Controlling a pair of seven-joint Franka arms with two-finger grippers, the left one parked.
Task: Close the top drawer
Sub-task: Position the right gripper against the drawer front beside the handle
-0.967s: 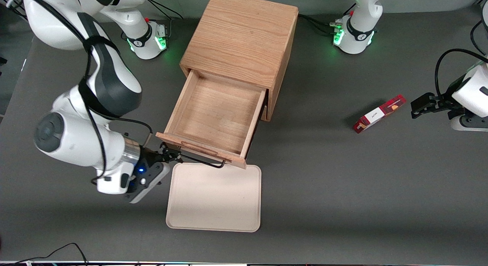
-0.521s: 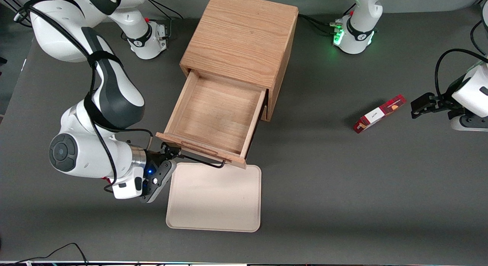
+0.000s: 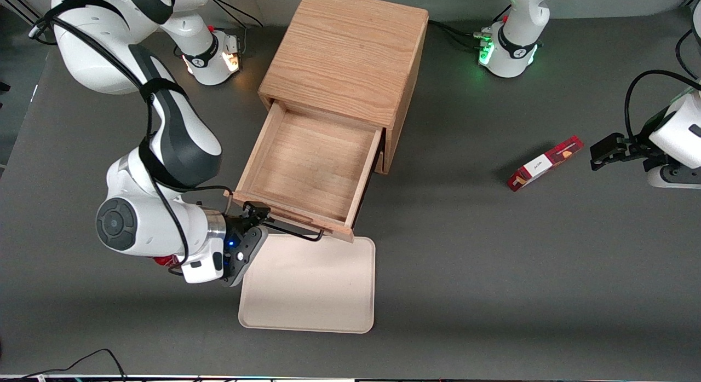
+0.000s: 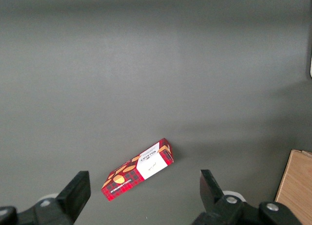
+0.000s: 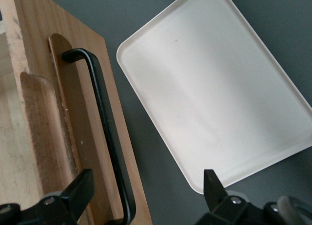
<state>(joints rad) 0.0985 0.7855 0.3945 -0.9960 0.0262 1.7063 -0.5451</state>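
I've swung the gripper [image 3: 257,213], fingers spread wide and empty, in against the top drawer [image 3: 306,163] front by its handle [image 5: 105,132], ready to push it shut.

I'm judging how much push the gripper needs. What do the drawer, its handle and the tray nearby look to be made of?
The top drawer looks like light oak with visible grain and a matte finish. Its handle seems to be thin black metal rod. The tray is cream, smooth, probably plastic. The gripper sits at the handle, jaws open.
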